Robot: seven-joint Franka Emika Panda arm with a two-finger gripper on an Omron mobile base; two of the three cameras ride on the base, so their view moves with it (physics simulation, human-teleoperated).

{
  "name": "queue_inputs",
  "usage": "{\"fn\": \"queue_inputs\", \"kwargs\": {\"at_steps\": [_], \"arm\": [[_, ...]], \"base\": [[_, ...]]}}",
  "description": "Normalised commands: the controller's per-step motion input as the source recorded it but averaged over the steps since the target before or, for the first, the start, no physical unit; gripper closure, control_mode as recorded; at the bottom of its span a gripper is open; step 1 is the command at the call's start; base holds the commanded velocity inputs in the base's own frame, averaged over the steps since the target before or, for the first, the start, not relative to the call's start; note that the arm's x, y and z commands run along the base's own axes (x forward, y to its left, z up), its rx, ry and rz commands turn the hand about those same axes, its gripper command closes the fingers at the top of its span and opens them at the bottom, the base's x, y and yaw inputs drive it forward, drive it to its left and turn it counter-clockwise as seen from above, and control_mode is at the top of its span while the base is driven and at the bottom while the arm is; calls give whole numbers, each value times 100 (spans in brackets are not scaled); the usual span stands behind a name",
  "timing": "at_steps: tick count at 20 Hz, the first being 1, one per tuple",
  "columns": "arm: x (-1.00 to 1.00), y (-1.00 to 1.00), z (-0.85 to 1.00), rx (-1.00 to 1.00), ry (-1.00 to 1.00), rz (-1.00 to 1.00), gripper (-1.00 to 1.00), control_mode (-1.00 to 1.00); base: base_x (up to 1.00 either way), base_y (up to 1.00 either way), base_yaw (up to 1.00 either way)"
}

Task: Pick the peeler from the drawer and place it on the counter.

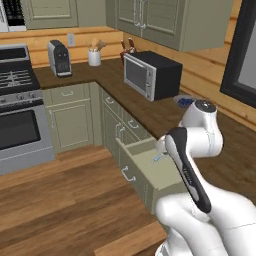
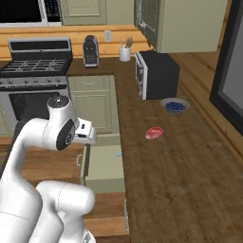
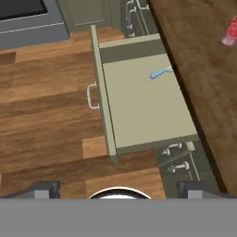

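Note:
The drawer [image 3: 143,111] is pulled out over the plank floor, its front panel [image 3: 102,92] to the left in the hand view. The peeler [image 3: 160,72], light blue and slim, lies flat on the drawer floor near the inner corner, close under the counter [image 3: 203,69] edge. It also shows as a small blue speck, the peeler [image 1: 158,159] in the drawer [image 1: 150,167], and the peeler [image 2: 118,154] in the drawer [image 2: 104,166]. My gripper [image 3: 119,189] hangs high above the drawer's outer end, open wide, with nothing between its fingertips [image 3: 44,187].
A red-pink lump of meat [image 2: 154,132] and a grey bowl of blue berries [image 2: 174,105] rest on the counter [image 2: 180,171] beyond the drawer. A microwave [image 1: 152,75] stands further back, a stove [image 1: 17,115] at far left. Narrower closed drawers [image 3: 178,159] flank the open one.

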Motion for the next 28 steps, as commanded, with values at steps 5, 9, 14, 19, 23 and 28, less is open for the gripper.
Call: {"fn": "queue_inputs", "kwargs": {"at_steps": [5, 9, 14, 19, 23, 28], "arm": [[100, 45, -74, 0, 14, 6, -100, -100], [89, 41, -62, 0, 14, 3, -100, -100], [54, 28, -58, 0, 8, 3, -100, -100], [45, 13, -58, 0, 4, 3, -100, -100], [52, -6, -43, 0, 1, 3, -100, -100], [40, 0, -55, 0, 0, 3, -100, -100]], "base": [[0, 0, 0], [0, 0, 0], [0, 0, 0], [0, 0, 0], [0, 0, 0], [0, 0, 0]]}}
